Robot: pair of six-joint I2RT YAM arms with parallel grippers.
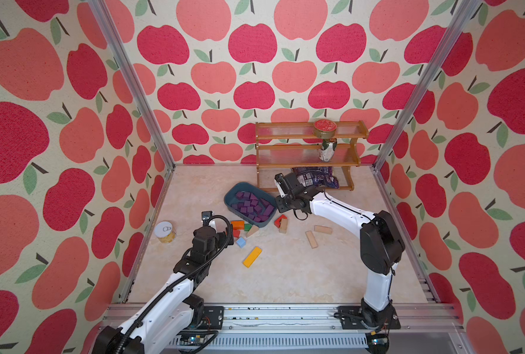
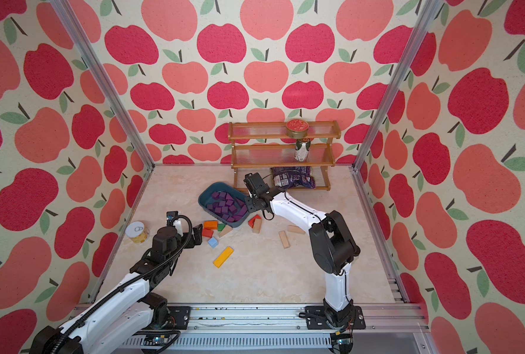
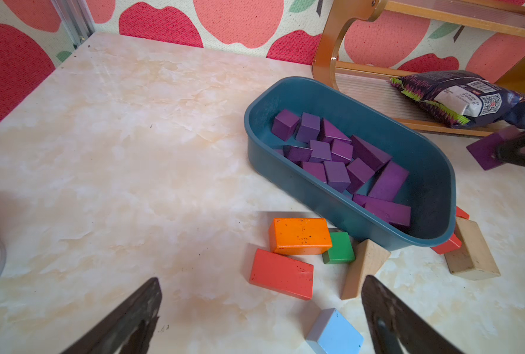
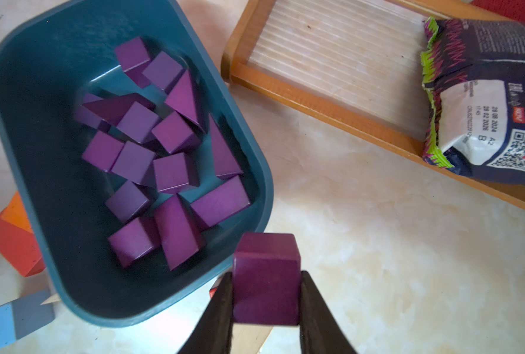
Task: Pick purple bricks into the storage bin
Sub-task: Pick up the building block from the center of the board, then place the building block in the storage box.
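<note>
Both top views: storage bin (image 1: 239,188) on desk (image 1: 285,275), purple bricks (image 1: 252,205) heaped inside; count unclear.
Left wrist: left pincer (image 3: 261,279) spread wide, empty (finger bases cut off).
Right wrist: right pincer (image 4: 266,275) clamped on one purple cube (image 4: 267,249) just beside bin rim; snack bag (image 4: 485,92) partly cropped, reads "28 02 2026".

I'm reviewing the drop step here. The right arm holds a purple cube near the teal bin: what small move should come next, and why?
Probably carry the right gripper a little inward over the storage bin before opening. Its fingers clamp a purple cube that hangs about at the rim, not over the purple bricks inside; released here, it might bounce out.
</note>
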